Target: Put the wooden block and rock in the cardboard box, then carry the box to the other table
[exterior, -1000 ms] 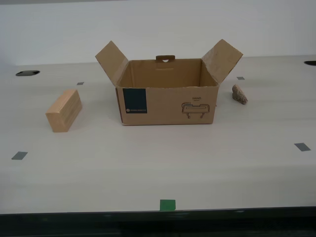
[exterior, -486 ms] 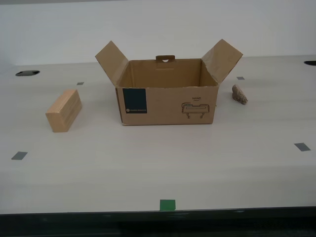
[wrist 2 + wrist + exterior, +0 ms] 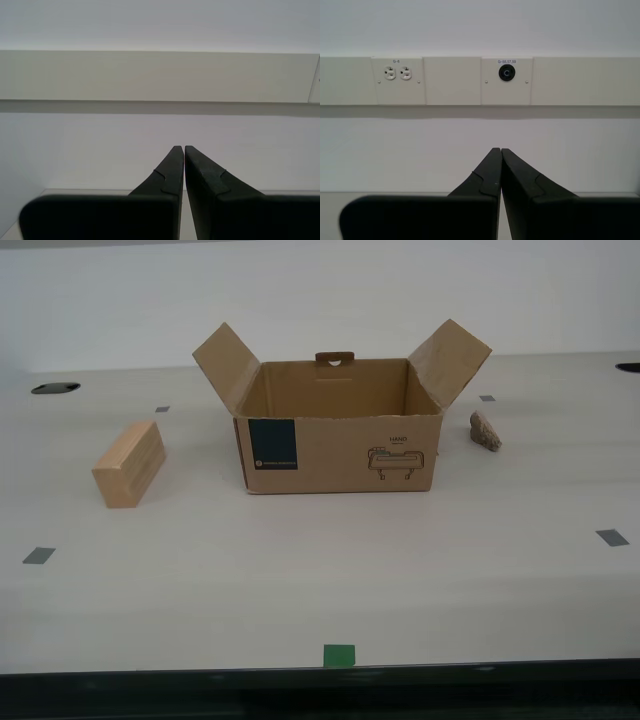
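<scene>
The cardboard box stands open in the middle of the off-white desk, flaps spread, its navy label and printed logo facing the camera. The wooden block lies on the desk toward the exterior view's left of the box. The rock sits close to the box on the exterior view's right. Neither arm shows in the exterior view. My first gripper is shut, empty, and faces a wall. My second gripper is also shut and empty, facing a wall. The other table is out of view.
Grey tape squares and a green tape square mark the desk. Dark cable holes sit near its back edge. A wall panel with an outlet and a round socket faces the first wrist camera.
</scene>
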